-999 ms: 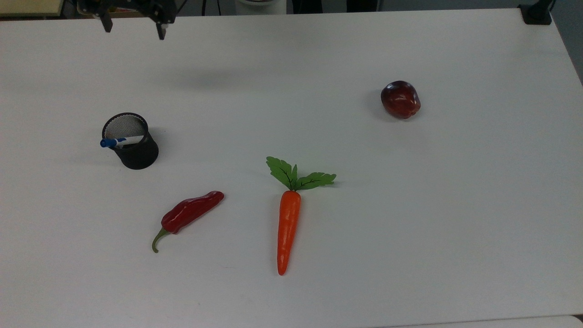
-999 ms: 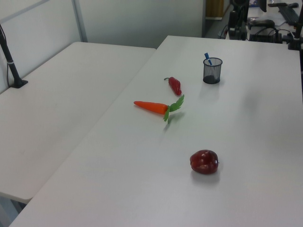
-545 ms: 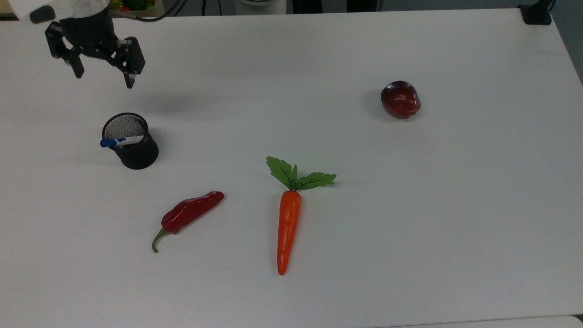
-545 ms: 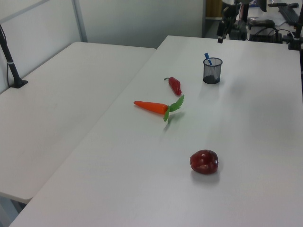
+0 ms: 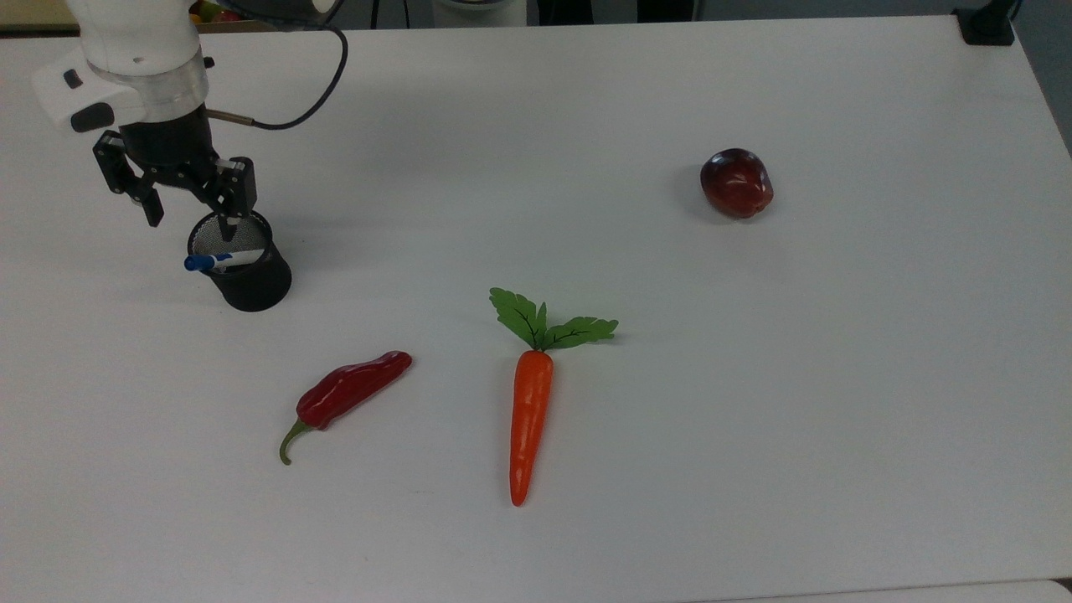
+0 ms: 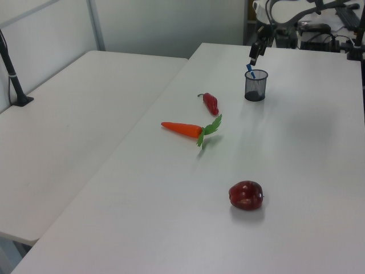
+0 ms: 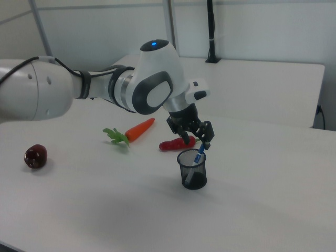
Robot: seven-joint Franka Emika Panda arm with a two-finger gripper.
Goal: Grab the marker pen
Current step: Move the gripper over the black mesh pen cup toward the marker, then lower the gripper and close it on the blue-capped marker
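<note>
Top view, left to right: the pincer (image 5: 191, 219), fingers spread wide, has dropped from the worktop's (image 5: 586, 126) far edge to the mesh cup (image 5: 243, 272); the marker pen (image 5: 219, 260) leans unmoved inside it; chilli (image 5: 347, 392), carrot (image 5: 530, 410) and apple (image 5: 736, 183) unchanged.

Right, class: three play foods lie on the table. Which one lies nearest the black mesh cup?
The red chilli pepper, just below the cup in the top view; carrot and apple lie farther.
</note>
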